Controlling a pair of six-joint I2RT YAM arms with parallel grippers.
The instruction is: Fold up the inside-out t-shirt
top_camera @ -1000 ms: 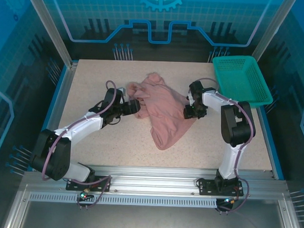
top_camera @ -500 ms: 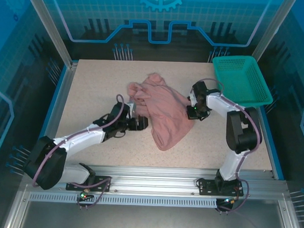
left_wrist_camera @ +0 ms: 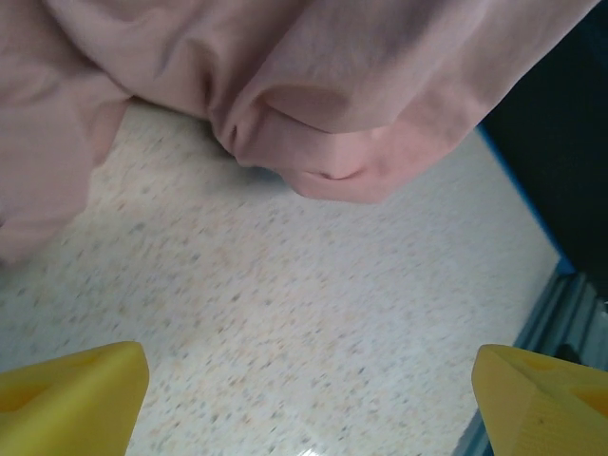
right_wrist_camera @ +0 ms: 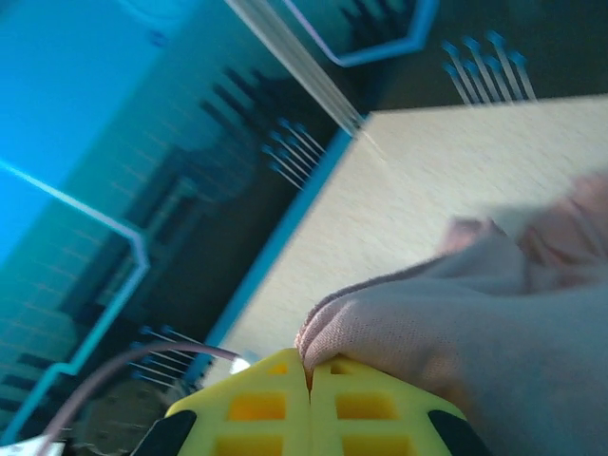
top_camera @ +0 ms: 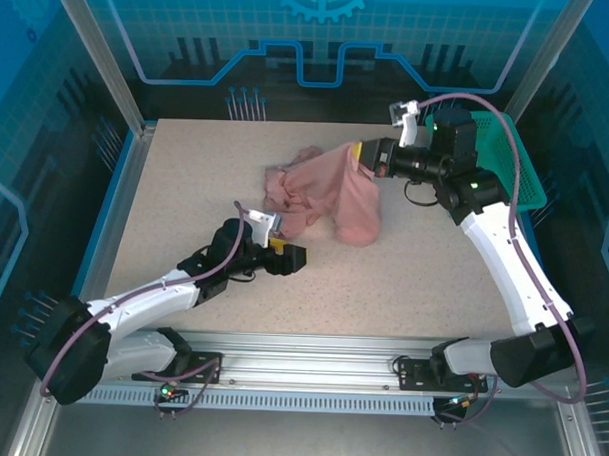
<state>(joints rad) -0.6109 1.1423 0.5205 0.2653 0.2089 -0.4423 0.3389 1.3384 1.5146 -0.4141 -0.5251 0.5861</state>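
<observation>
Right gripper [top_camera: 359, 153]: I am seeing its jaws pressed together on a fold of the inside-out t-shirt [top_camera: 326, 194], holding that edge up above the table [top_camera: 186, 174]; the wrist view is showing cloth pinched right at the yellow tips — a thin bite.
Left gripper [top_camera: 287, 252]: it is standing wide and holding nothing, hovering low over bare table just on the near side of the t-shirt; its fingers [left_wrist_camera: 71, 399] are framing speckled surface with cloth beyond.
T-shirt: it is hanging from the raised pinch and trailing onto the middle of the table toward the far side, bunched and creased, nothing lying flat.
Slip risk: I am judging the pinch shallow; a quick pull could be dragging the fabric out of the tips and dropping it in a heap.
Bunching risk: with one point held the cloth is likely twisting on itself; folding from here would be trapping wrinkles — I am wanting a second hold first.
Basket risk: the teal basket [top_camera: 517, 170] is sitting just behind the right arm at the far right corner; a backward swing could be knocking it.
Edges: the far edge is lying near the lifted cloth; the basket is crowding the right side.
Open room: the left half and near centre are offering bare surface for spreading.
</observation>
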